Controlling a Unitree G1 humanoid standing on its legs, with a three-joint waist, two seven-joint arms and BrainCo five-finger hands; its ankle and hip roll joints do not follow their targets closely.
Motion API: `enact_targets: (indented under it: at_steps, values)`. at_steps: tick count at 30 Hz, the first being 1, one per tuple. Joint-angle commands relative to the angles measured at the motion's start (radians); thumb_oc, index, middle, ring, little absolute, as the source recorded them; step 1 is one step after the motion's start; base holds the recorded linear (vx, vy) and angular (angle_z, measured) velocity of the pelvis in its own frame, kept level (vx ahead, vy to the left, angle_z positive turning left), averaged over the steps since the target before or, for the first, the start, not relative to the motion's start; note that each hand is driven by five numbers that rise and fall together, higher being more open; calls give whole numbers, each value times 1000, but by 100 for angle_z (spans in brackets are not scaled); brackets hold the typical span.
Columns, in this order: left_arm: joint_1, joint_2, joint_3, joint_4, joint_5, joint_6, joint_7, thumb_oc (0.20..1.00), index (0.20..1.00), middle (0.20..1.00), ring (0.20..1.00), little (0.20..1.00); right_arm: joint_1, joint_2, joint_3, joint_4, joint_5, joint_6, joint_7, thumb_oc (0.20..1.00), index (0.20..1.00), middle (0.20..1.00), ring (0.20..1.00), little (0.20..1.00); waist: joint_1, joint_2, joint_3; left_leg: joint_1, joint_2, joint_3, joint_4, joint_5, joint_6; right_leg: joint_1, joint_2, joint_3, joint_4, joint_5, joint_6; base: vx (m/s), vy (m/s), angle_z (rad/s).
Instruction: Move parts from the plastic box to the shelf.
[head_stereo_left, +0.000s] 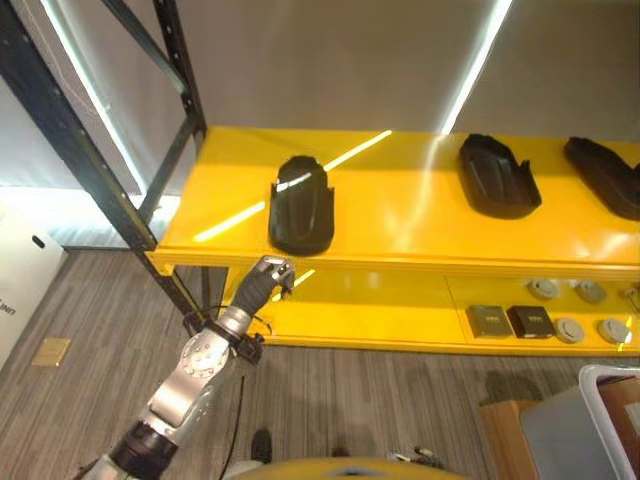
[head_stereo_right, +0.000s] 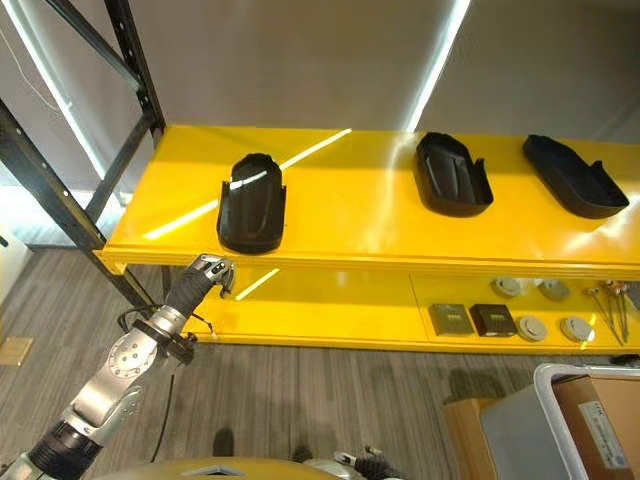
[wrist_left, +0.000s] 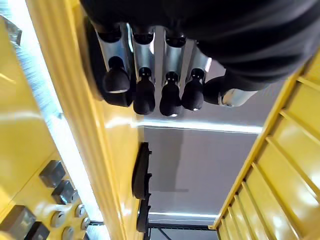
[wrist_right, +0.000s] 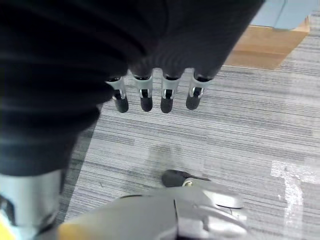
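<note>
Left robot hand (head_stereo_left: 268, 281) relaxed, empty, at shelf's front edge | right robot hand (wrist_right: 155, 97) relaxed over floor (wrist_right: 260, 130)

Grey striped carpet floor (head_stereo_left: 90, 330) below a pale wall (head_stereo_left: 330, 60) crossed by bright light strips (head_stereo_left: 480, 60).

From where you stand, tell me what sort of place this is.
Probably a workshop or parts store. A yellow shelf on a dark steel frame holds black moulded parts, small fittings lie on the lower level, and a plastic box stands on the grey floor.
</note>
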Motion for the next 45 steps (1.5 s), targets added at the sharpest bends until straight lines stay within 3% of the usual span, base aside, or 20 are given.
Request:
enact_targets:
  at_steps: [1, 22, 36, 45]
  values:
    - [-116, -19, 18, 16, 32, -32, 33, 200, 200, 200, 200, 200, -32, 40, 37, 13, 6, -4, -29, 1000, 1000, 1000, 1000, 1000, 0, -35, 40, 22, 77, 14, 4, -102, -26, -90, -70, 59, 9, 1, 61, -84, 19, -14]
    - [-370, -120, 39, 189, 27, -93, 243, 200, 200, 200, 200, 200, -64, 20, 58, -5, 26, -17, -73, 1000, 1000, 1000, 1000, 1000, -43, -21, 99, -62, 60, 54, -5, -72, -26, -198, -83, 96, 3, 41, 72, -28, 7, -6]
    - [-462, -113, 58, 261, 72, -87, 304, 200, 200, 200, 200, 200, -92, 15, 71, -19, 35, -24, -83, 1000, 1000, 1000, 1000, 1000, -56, -21, 136, -125, 61, 61, -3, -50, -28, -271, -85, 103, 11, 61, 73, -17, 0, -3]
    - [-567, -88, 123, 292, 117, -104, 408, 200, 200, 200, 200, 200, -98, 18, 79, -24, 42, -34, -85, 1000, 1000, 1000, 1000, 1000, -62, -30, 144, -154, 65, 70, -5, -40, -31, -307, -86, 114, 9, 72, 76, -6, -1, -5]
